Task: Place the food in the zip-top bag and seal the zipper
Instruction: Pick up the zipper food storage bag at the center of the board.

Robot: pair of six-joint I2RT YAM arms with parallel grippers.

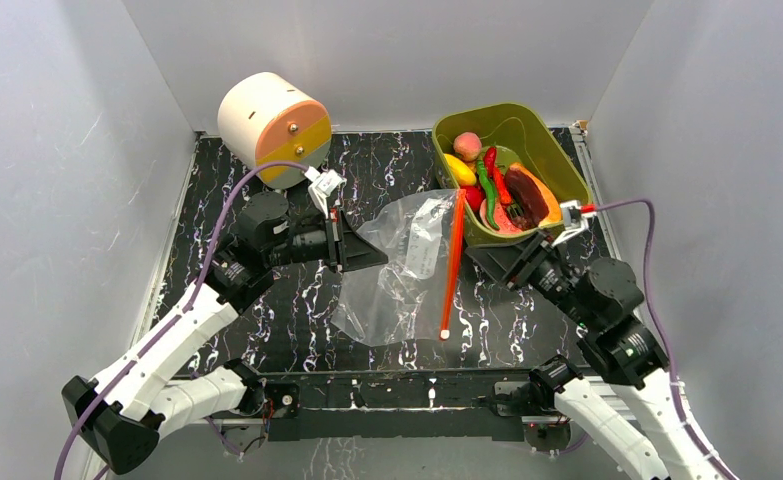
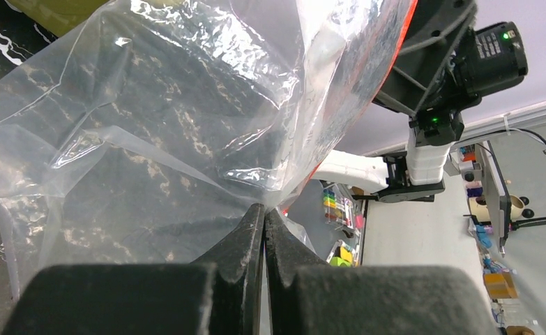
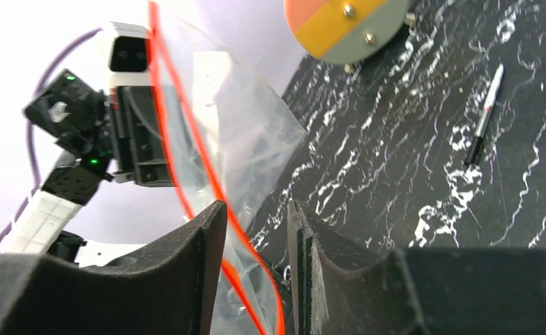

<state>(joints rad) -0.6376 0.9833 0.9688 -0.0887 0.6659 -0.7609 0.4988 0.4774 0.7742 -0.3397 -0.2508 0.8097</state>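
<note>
The left tool (image 2: 263,218) is pressed together, its tips pinching a fold of the clear bag (image 2: 151,118). In the overhead view this grip is at the bag's left edge, just left of centre frame. The bag spreads between the two arms over the black marbled worktop (image 1: 277,330). Its orange-red zipper (image 1: 454,265) runs as a straight line from centre frame down toward the lower middle.

The right tool (image 3: 256,213) is spread, and the zipper runs just beyond its fingertips. Whether either finger touches the strip is hard to tell from the wrist view.

The food (image 1: 492,185) lies in the olive-green tub (image 1: 542,135) at the upper right of the overhead view: a peach (image 1: 467,146), a green pepper (image 1: 486,190), a red chili (image 1: 498,178) and a yellow piece (image 1: 458,170). A cream and orange drum (image 1: 272,125) stands at the upper left. A thin grey-white pen with a black end lies on the worktop at the upper right of the right wrist view.
</note>
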